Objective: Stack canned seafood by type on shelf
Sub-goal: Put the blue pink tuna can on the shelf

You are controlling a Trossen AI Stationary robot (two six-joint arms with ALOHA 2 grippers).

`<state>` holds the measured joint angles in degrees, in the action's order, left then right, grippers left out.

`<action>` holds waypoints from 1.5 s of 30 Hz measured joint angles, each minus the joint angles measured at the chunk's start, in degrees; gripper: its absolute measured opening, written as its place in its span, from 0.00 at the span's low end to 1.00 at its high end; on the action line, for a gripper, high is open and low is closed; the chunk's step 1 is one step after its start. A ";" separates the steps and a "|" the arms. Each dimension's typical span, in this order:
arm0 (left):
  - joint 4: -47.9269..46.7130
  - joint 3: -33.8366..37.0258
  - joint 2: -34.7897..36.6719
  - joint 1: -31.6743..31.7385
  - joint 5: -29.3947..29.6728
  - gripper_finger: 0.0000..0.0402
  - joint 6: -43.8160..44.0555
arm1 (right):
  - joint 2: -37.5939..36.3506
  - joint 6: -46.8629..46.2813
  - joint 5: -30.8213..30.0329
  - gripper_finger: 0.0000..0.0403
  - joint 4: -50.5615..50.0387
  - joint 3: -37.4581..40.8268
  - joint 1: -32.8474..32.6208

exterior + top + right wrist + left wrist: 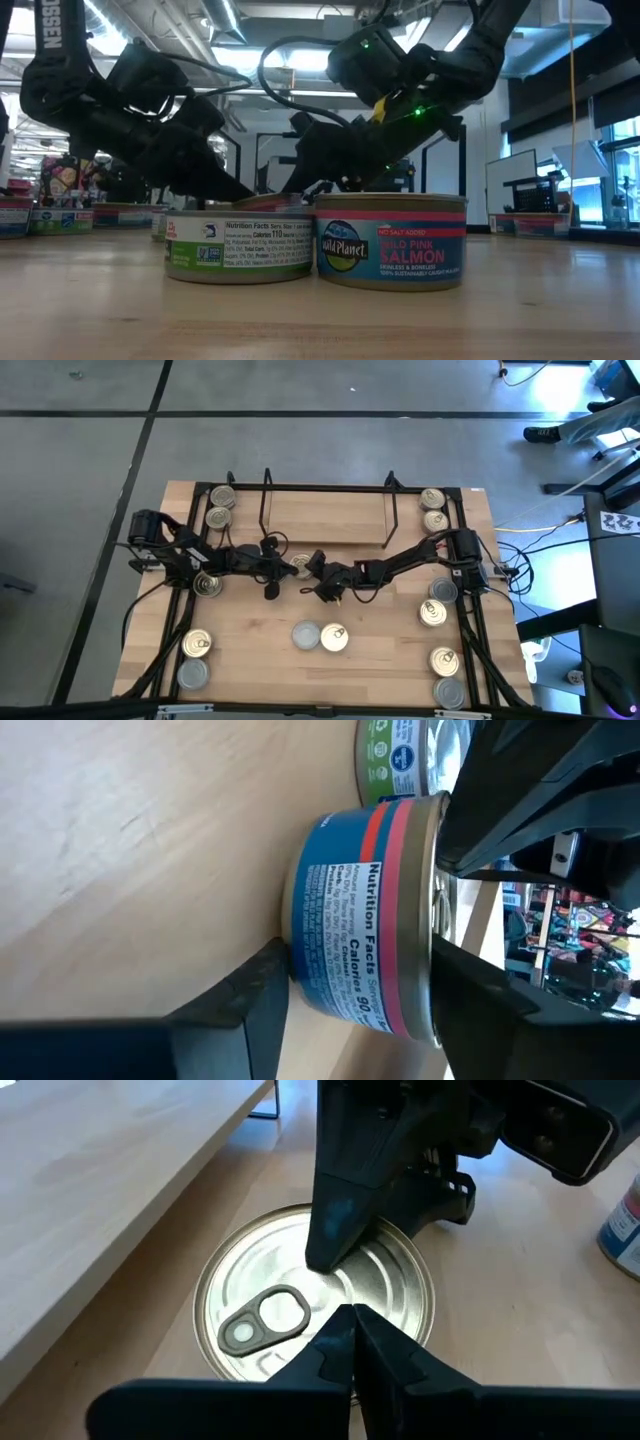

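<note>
Blue-labelled tin (365, 920) | right end effector (350, 985) straddling, fingers apart

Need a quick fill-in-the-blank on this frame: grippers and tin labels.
1. The left gripper hangs over a pull-ring lid with its fingers ___.
2. In the low view, the front tin reads Wild Pink ___.
3. The neighbour tin touching it has a ___ label.
4. The centre tin at the right gripper has a mostly ___ label.

Missing words: shut; Salmon; green; blue
</note>
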<state>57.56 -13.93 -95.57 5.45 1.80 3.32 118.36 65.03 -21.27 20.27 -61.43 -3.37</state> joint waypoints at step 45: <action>-22.20 -5.46 16.22 -9.22 9.68 0.00 7.15 | -25.62 -42.31 -11.68 0.46 -38.26 0.28 21.33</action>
<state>35.36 -19.40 -79.35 -3.77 11.49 10.47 92.75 22.72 -32.95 -18.00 -61.14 17.95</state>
